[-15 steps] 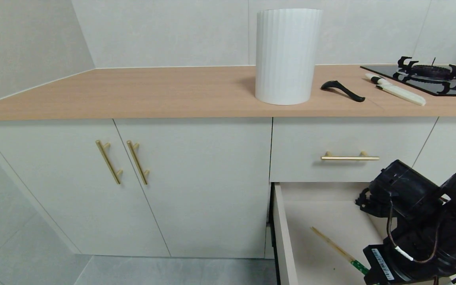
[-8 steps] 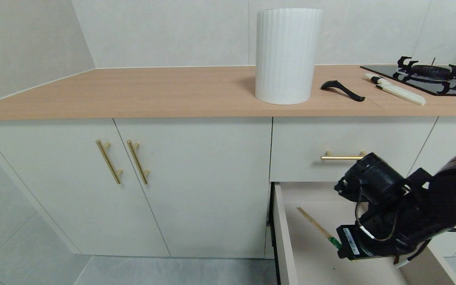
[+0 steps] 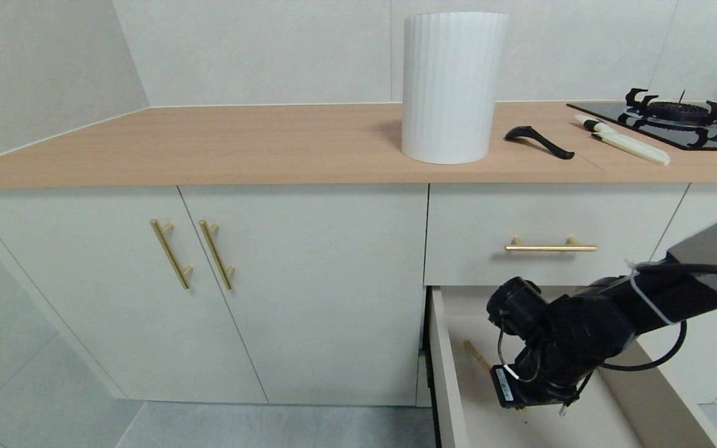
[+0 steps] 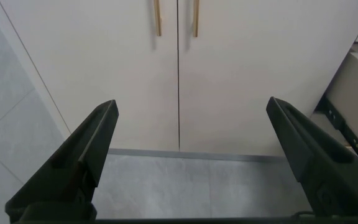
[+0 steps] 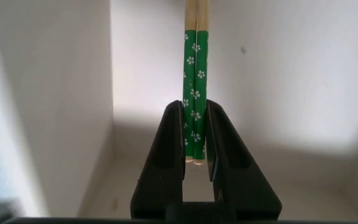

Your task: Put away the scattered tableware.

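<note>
A pair of wooden chopsticks [image 5: 196,74] with green flowered ends is clamped between the fingers of my right gripper [image 5: 195,134], which is shut on them. In the head view the right arm [image 3: 557,348] reaches down into the open lower drawer [image 3: 444,367], and the chopsticks' bare tips [image 3: 475,354] poke out toward the drawer's back left, close above its pale floor. My left gripper [image 4: 191,130] hangs open and holds nothing, facing the cabinet doors [image 4: 179,68] low near the floor.
On the wooden counter stand a tall white ribbed container [image 3: 452,87], a black-handled utensil [image 3: 539,142], a white knife [image 3: 623,140] and a gas hob [image 3: 676,118]. The upper drawer with its gold handle [image 3: 550,248] is closed. Two gold-handled doors [image 3: 190,254] are to the left.
My right arm has swung left and lower into the open drawer, carrying the chopsticks toward the drawer's floor. The counter items have not moved.
</note>
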Robot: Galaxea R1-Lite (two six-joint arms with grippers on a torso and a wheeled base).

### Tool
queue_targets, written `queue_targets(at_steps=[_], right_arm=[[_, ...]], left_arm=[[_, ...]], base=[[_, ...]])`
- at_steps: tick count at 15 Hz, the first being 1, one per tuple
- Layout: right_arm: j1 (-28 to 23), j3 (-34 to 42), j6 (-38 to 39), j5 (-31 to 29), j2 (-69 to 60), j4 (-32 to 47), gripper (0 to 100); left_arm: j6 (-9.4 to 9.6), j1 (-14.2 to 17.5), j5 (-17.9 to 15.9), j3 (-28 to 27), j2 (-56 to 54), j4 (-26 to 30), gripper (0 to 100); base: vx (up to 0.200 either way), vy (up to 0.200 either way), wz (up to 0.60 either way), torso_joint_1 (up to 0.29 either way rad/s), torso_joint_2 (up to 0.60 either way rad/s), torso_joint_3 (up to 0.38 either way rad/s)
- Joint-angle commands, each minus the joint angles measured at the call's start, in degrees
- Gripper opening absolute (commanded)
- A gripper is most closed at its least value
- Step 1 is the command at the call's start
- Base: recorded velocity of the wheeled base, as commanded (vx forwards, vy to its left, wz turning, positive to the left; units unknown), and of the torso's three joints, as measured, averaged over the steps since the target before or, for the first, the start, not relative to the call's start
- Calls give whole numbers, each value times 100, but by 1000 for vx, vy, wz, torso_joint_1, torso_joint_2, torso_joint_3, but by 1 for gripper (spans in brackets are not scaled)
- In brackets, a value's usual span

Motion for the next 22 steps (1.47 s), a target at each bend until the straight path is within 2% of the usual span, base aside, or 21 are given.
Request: queue_targets(at_steps=[1, 15, 16, 22], right_arm=[[-119, 248, 60, -85, 511, -421, 0], [-154, 283, 34, -199, 916, -632, 0], [-154, 274, 34, -199, 916, -632, 100], [-136, 292, 51, -208, 652, -605, 100]], left_arm=[[-1, 1, 1, 0, 0, -1, 100], [-1, 10, 1, 0, 0, -1, 100], [-1, 10, 1, 0, 0, -1, 100], [-1, 1, 1, 0, 0, -1, 100]], base=[[0, 0, 0, 0, 0, 0], [0, 0, 0, 0, 0, 0], [0, 0, 0, 0, 0, 0], [0, 0, 0, 0, 0, 0]])
